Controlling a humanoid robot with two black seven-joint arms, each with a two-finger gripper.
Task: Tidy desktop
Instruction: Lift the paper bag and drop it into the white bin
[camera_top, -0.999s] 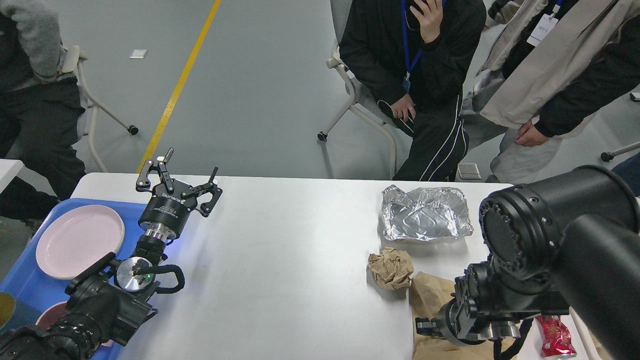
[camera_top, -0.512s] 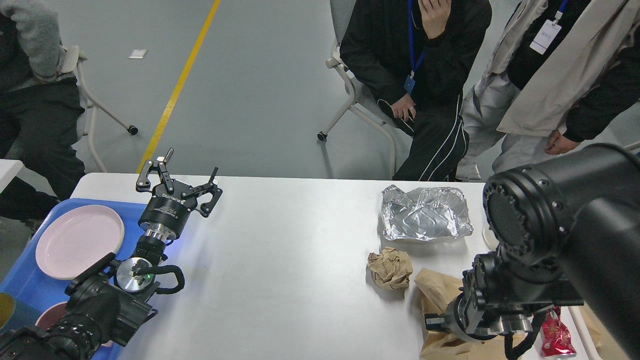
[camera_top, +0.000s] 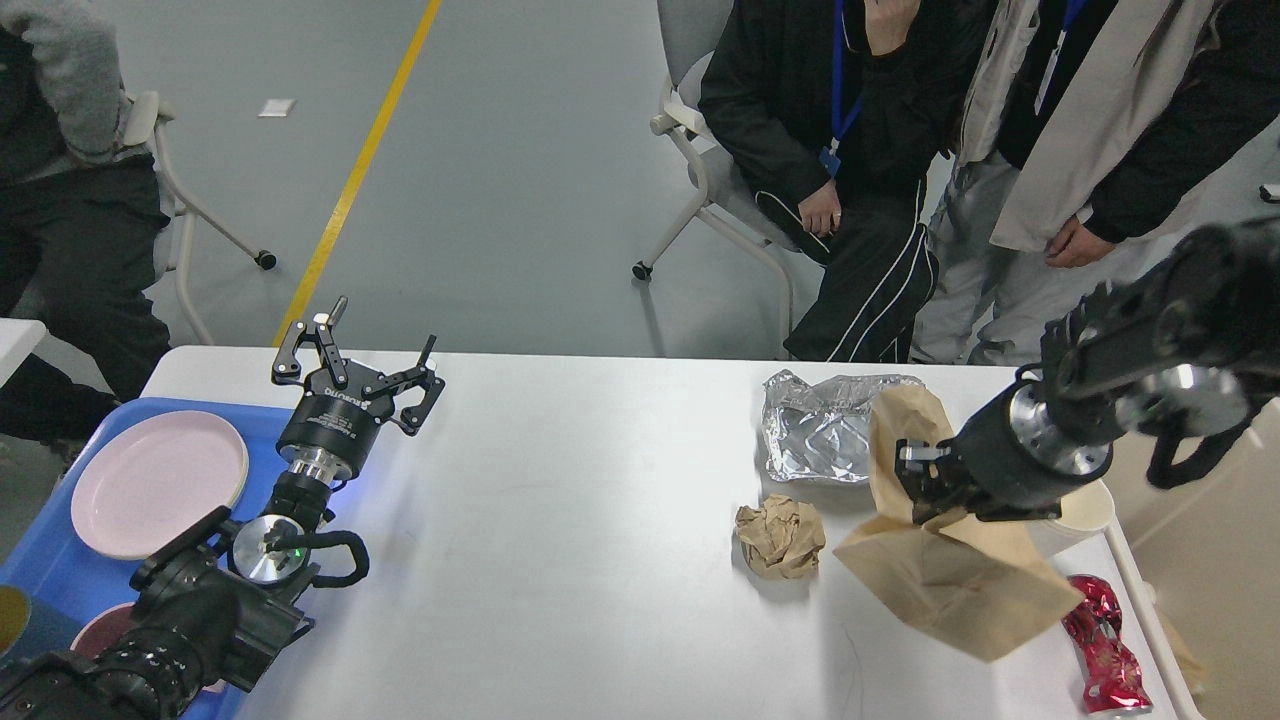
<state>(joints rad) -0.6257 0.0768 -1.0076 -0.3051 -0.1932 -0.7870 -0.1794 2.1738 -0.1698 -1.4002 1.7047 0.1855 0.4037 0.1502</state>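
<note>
The white desktop (camera_top: 560, 520) fills the lower view. My right gripper (camera_top: 918, 478) is shut on a brown paper bag (camera_top: 950, 575) and holds it lifted above the desktop's right side, partly covering a crumpled sheet of silver foil (camera_top: 815, 430). A crumpled brown paper ball (camera_top: 781, 538) lies left of the bag. A red foil wrapper (camera_top: 1105, 645) lies near the right edge. My left gripper (camera_top: 378, 355) is open and empty above the far left of the desktop.
A blue tray (camera_top: 60, 570) at the left holds a pink plate (camera_top: 158, 482) and other dishes. A white cup (camera_top: 1078, 515) stands behind my right wrist. People sit and stand beyond the far edge. A beige bin (camera_top: 1205, 560) is off the right edge.
My right arm has swung up and away from me, lifting the brown paper bag off the desktop. The red wrapper is now uncovered. The left arm has not moved.
</note>
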